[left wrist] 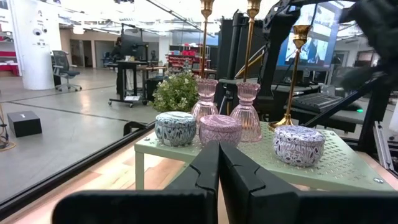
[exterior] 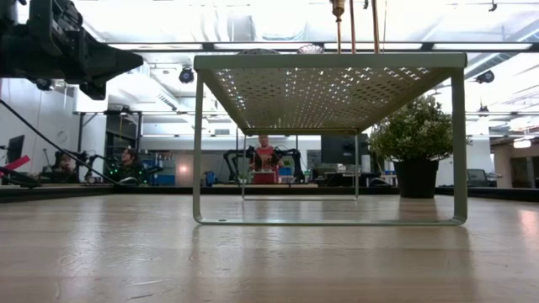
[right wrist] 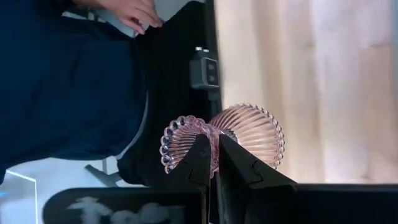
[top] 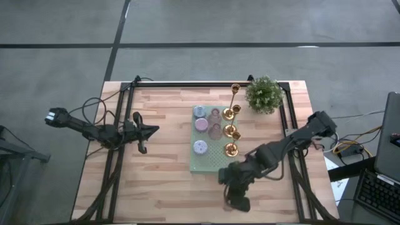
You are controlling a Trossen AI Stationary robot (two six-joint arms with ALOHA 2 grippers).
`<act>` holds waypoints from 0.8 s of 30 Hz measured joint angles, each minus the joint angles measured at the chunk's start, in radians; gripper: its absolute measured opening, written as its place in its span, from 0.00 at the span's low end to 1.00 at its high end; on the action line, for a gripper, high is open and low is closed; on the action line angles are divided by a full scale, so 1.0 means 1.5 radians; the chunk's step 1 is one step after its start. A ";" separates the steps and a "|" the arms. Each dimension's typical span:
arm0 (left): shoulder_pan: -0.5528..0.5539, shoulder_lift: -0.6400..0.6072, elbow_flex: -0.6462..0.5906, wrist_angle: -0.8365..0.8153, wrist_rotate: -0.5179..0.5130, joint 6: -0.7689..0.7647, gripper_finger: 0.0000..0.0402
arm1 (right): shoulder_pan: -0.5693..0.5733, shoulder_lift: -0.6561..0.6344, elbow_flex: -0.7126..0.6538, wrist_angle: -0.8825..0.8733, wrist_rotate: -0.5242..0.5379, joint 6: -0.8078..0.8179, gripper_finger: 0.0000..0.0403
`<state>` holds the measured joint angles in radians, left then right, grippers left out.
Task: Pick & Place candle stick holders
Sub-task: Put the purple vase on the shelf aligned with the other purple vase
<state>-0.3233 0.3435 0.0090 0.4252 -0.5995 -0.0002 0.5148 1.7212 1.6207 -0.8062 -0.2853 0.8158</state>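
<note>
Right gripper (right wrist: 211, 163) had its fingers pinched onto the narrow waist of a ribbed pink glass candle holder (right wrist: 245, 134), carried on its side; a person's hand (right wrist: 134, 12) and blue sleeve showed beyond it. From above, that gripper (top: 236, 195) sat over the near edge of the wooden table (top: 156, 187), well clear of the pale green perforated metal stand (top: 209, 164).

Remaining holders stood on the stand: two matching pink glass holders (left wrist: 247, 111), three round patterned lidded tins in blue-grey (left wrist: 175, 127), pink (left wrist: 219, 129) and lavender (left wrist: 298, 144), and thin-stemmed gold metal candlesticks (left wrist: 291, 78) along the far side. Green leafy potted plant (top: 263, 94) stood just beside the stand's corner.

Left gripper (left wrist: 219, 163) waited over the table's left side, fingers pressed together with nothing between them, pointing toward the stand.

Step in hand, by my reading: transport of one pink holder, lifted off and away from the stand, placement not yet made. Task looked early; most holders untouched.

Next move seemed to call for turning the wrist so the holder's base faced down, lowering onto bare wood, and releasing only once it sat flat. Glass on a narrow waist could slip or topple if let go tilted.
</note>
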 joint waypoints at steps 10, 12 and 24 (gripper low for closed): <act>0.000 0.001 0.000 -0.005 0.000 0.000 0.04 | 0.051 0.118 0.183 -0.077 0.011 0.014 0.02; 0.000 0.001 0.000 -0.005 0.000 0.000 0.04 | 0.061 0.137 0.211 -0.072 0.016 0.015 0.02; 0.000 0.001 0.000 -0.008 0.000 0.000 0.04 | 0.069 0.250 0.350 -0.111 0.035 0.016 0.02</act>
<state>-0.3233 0.3447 0.0092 0.4139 -0.5992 -0.0002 0.6186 2.0966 2.1464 -0.9728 -0.2321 0.8398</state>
